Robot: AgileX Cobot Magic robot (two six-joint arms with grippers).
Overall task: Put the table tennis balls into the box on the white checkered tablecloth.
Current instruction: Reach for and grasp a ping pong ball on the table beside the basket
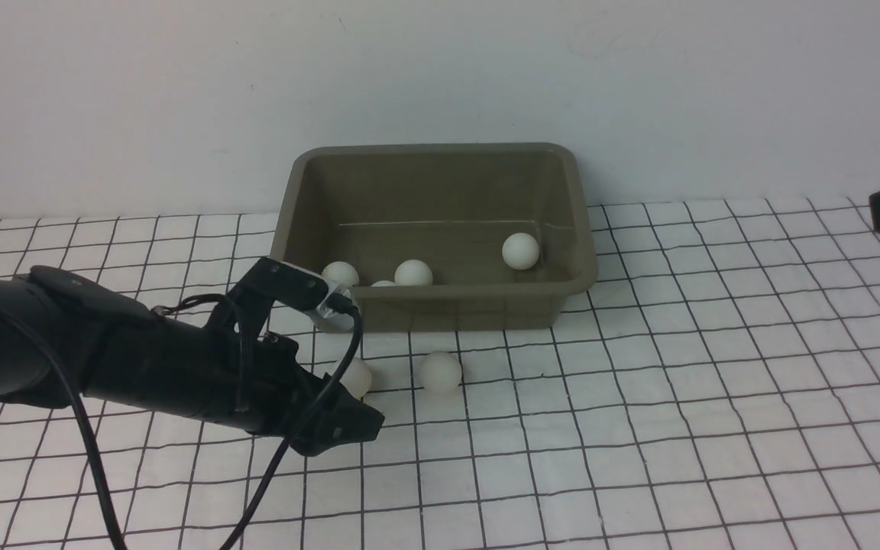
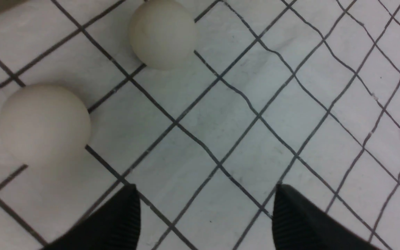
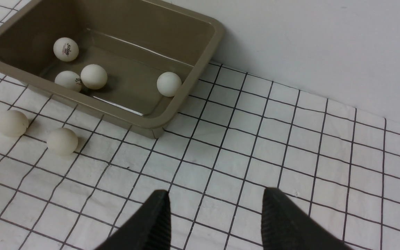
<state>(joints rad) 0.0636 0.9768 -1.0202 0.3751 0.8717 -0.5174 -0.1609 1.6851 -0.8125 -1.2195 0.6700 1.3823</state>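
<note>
Black left gripper [image 2: 206, 194] spread wide and empty, low over wrinkled white checkered cloth [image 1: 715, 382], beside two smooth white balls [image 1: 440, 372] lying just outside the near wall of the olive plastic box [image 1: 440, 149] at the cloth's far edge; four more balls [image 3: 94, 76] inside. Likewise parted, empty: right gripper [image 3: 216, 198].

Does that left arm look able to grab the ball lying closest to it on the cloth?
Probably yes: the left pincer is open, low over the tablecloth, and the nearer ball lies just off to one side with nothing between them.
</note>
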